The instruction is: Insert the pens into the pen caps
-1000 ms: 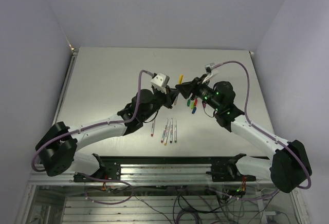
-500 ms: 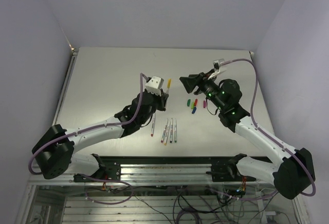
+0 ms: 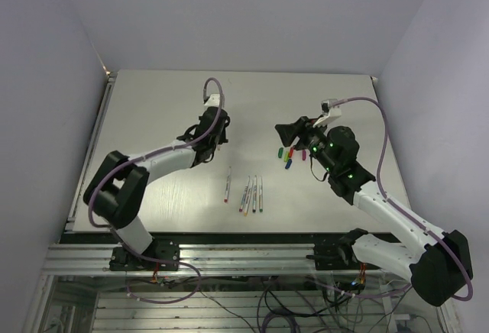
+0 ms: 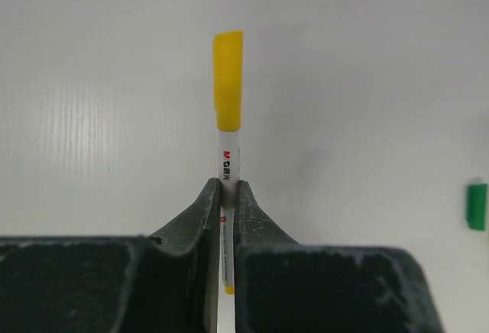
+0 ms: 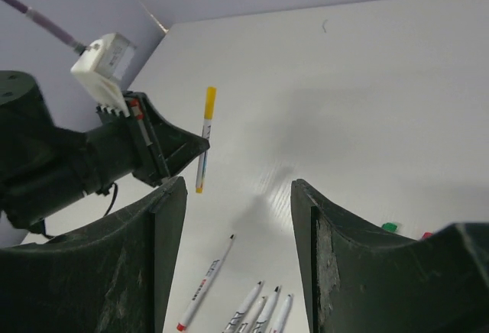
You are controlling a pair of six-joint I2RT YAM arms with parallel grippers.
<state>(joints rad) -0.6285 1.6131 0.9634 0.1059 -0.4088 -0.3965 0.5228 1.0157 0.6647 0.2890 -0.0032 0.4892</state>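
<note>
My left gripper (image 4: 227, 192) is shut on a whitish pen (image 4: 228, 159) with a yellow cap (image 4: 228, 81) fitted on its far end, held above the table. In the top view that gripper (image 3: 219, 136) is left of centre. The right wrist view shows it (image 5: 191, 147) with the capped pen (image 5: 203, 148). My right gripper (image 3: 281, 130) is open and empty (image 5: 238, 188), apart from the left one. Several uncapped pens (image 3: 252, 193) lie in a row with a red-ended pen (image 3: 228, 185) beside them. Green (image 3: 280, 152), red (image 3: 290, 150), blue (image 3: 289, 163) and magenta (image 3: 304, 153) caps lie under the right gripper.
The white table (image 3: 153, 104) ends in walls at the back and sides. The loose pens also show in the right wrist view (image 5: 260, 310), with the red-ended pen (image 5: 205, 283) to their left. A green cap (image 4: 476, 206) shows at the right edge of the left wrist view.
The two grippers were together at the centre; the left one has swung away to the left with the yellow-capped pen. The right gripper has drawn back slightly to the right.
</note>
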